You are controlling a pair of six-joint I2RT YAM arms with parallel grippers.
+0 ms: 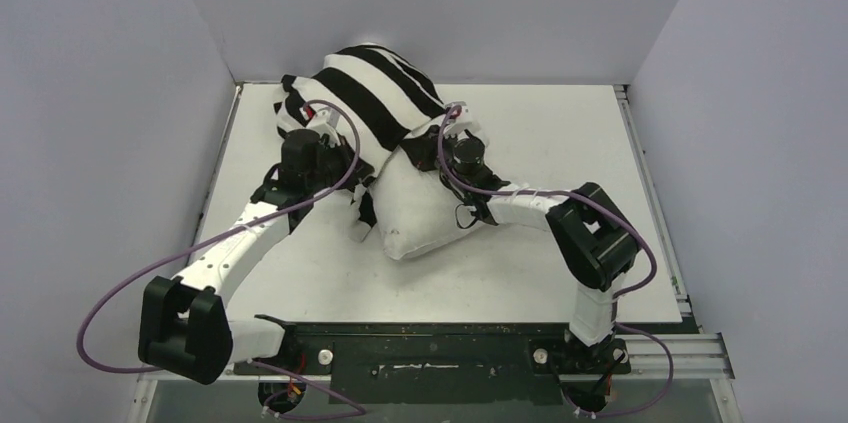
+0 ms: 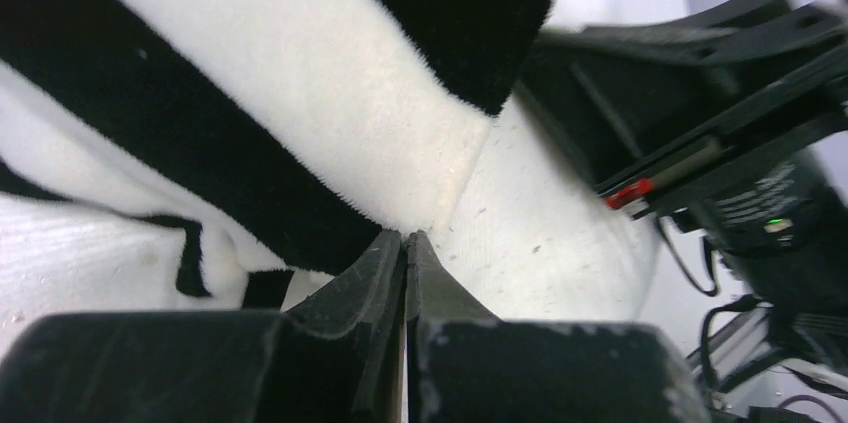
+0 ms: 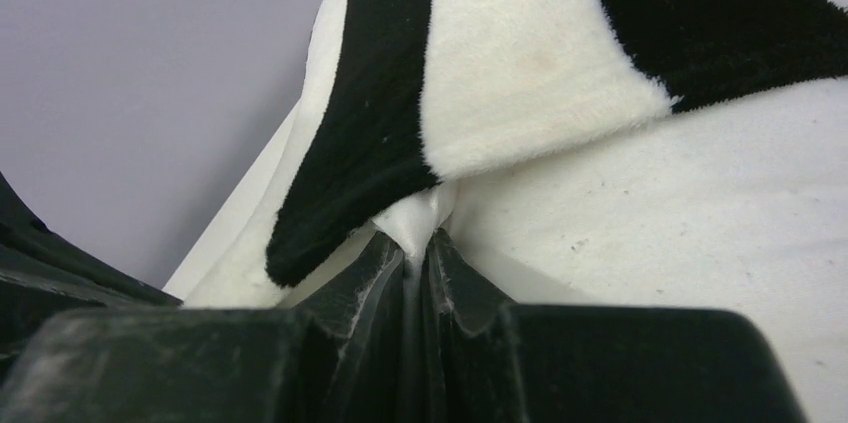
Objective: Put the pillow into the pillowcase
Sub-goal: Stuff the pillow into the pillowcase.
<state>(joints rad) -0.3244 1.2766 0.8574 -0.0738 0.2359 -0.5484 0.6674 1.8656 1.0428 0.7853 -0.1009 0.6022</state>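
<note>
Looking down from above, you have the pillow lying aslant on the worktop between your two sets of fingers. Its far part is sheathed in the striped pillowcase. Its bare off-white end pokes out on the near side of both sets of fingers, toward the arm bases.

Your left fingers are closed, tip against tip. They sit right at the pillowcase's hem, where a black stripe ends and the pillow's plain cloth begins. You cannot tell from the wrist view whether any cloth is caught between them. Above and to the left of these fingers the stripes fill the view. To their right is the bare pillow, and past it the black body of the right arm.

Your right fingers are pinched together on a small fold of smooth white cloth, directly under the pillowcase's hem. It looks like the edge of the pillowcase, though the fold is too small to be certain. Just above these fingers the hem shows a black stripe to the left and a white one to the right. The bare pillow spreads out to the right of the fingers.
</note>
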